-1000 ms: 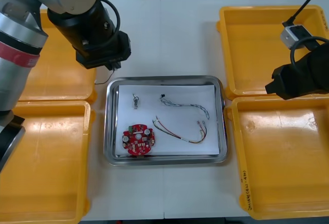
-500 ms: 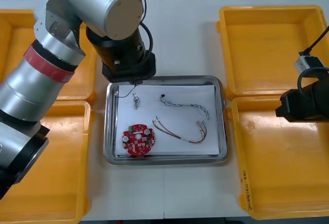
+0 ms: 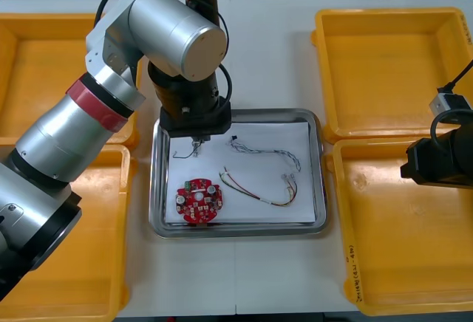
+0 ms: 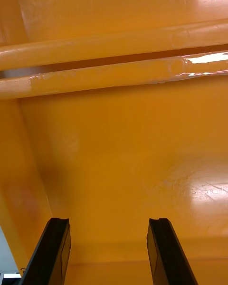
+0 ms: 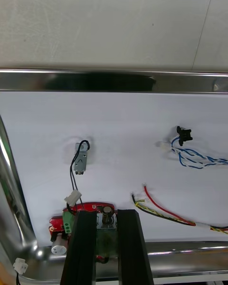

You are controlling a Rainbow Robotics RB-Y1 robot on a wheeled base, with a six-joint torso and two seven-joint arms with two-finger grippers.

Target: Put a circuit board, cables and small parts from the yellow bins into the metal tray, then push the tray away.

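1. Front view: the metal tray (image 3: pixel 236 231), white inside, lies at the centre of the desk (image 3: pixel 266 49), between the yellow bins (image 3: pixel 392 71) stacked two to each side of the frame. The left arm (image 3: pixel 111 108) reaches in from the lower left. The left gripper (image 3: pixel 196 142) hangs over the tray's upper left part, and a black cable (image 3: pixel 181 155) trails from it onto the white floor. The round red circuit board (image 3: pixel 198 200) lies in the tray's lower left. The blue and white cable (image 3: pixel 270 152) lies toward its upper right, with the red and yellow cable (image 3: pixel 259 193) just below. The right arm (image 3: pixel 440 163) sits at the right edge of the frame, where the two right bins meet.

2. Right wrist view: the right gripper (image 4: pixel 109 254) has its fingers spread wide with nothing between them. It is above the floor of one of the yellow bins (image 4: pixel 118 147).

3. Left wrist view: the left gripper (image 5: pixel 108 213) pinches a small metal part (image 5: pixel 108 217) — its fingers stand only that part's width apart. Beyond the fingertips a second small metal part (image 5: pixel 81 156) lies on the tray's white floor, with the tray's rim (image 5: pixel 114 81) and the desk (image 5: pixel 114 23) farther off. The circuit board (image 5: pixel 58 223) shows partly behind the fingers. The red and yellow cable (image 5: pixel 166 213) and the blue and white cable (image 5: pixel 194 157) lie off to the fingers' other side.
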